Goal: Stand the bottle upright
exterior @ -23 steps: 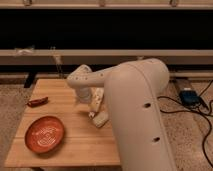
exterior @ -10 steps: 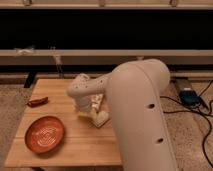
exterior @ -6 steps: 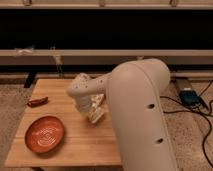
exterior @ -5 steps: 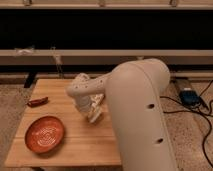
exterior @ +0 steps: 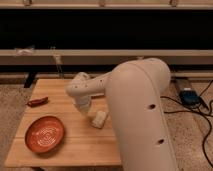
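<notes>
One bottle [exterior: 99,119] concerns us here: a stubby cream-white cylinder lying tilted on its side on the wooden table [exterior: 75,145], right of the middle and near the big white arm [exterior: 137,120]. Our gripper [exterior: 92,114] sits low at the bottle's left end, just under the arm's wrist, with its jaws drawn fully together. We judge that it is empty, and the bottle lies free on the table beside it.

What would worry us first is a pinch near one end of a smooth, round body. If we rotate it up from there, the bottle could twist in the grip or squirt out and roll. A second worry is the base: set down off level, so short a cylinder would tip straight back over. We would also watch the forearm, which hangs close over the table's right side and blocks our view there.

For room, the wood in front of the bottle is bare toward the near edge. The orange plate [exterior: 45,135] lies well apart at the front left, and the flat dark-red object [exterior: 37,102] rests near the left edge, far from the work. The right edge is hidden behind the arm.
</notes>
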Robot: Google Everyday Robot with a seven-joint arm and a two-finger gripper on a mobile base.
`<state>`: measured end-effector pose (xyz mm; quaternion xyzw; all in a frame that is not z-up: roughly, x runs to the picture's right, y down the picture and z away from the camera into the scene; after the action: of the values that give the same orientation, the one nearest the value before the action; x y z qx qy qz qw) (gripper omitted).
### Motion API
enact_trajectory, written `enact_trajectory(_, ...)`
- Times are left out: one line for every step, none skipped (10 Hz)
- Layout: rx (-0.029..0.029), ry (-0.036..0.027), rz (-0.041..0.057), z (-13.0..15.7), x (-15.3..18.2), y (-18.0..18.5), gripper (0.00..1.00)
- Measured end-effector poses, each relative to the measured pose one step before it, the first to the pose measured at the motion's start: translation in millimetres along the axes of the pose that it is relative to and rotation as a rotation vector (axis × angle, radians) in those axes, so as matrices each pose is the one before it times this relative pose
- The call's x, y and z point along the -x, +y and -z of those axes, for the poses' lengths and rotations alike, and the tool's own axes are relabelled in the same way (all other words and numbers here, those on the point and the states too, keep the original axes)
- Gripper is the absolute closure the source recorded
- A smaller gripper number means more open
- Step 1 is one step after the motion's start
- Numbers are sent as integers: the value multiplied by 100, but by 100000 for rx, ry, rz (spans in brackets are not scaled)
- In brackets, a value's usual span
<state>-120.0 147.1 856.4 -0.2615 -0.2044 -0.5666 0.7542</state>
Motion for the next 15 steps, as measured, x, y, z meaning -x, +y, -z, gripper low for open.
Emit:
enact_trajectory(-122,-34,-30,29,-65,30,100)
enact_trajectory(-171,-123,163,36,-36,-116,100)
enact_trajectory(495,-255,422,-4,52,-83,100)
enact_trajectory(219,-237,464,-24,104,-197,100)
enact_trajectory(417,-408,107,9,-1,-71,99)
enact_trajectory(431,-270,-215,-11,-118,36,93)
enact_trajectory(737,-573,-794,5,-156,29,84)
enact_trajectory(393,-1183,-1192,32,-80,-104,76)
enact_trajectory(573,-3089,-5534,66,-585,26,64)
enact_trajectory(204,-2140,-6894,236,-1144,282,53)
enact_trajectory(-158,-1508,-5209,327,-918,151,45)
enact_trajectory(-838,-1472,-5303,513,-905,19,36)
enact_trajectory(-1204,-1007,-5583,644,-1113,238,25)
enact_trajectory(-719,-362,-3424,432,-690,74,21)
enact_trajectory(-996,-347,-4890,667,-949,37,20)
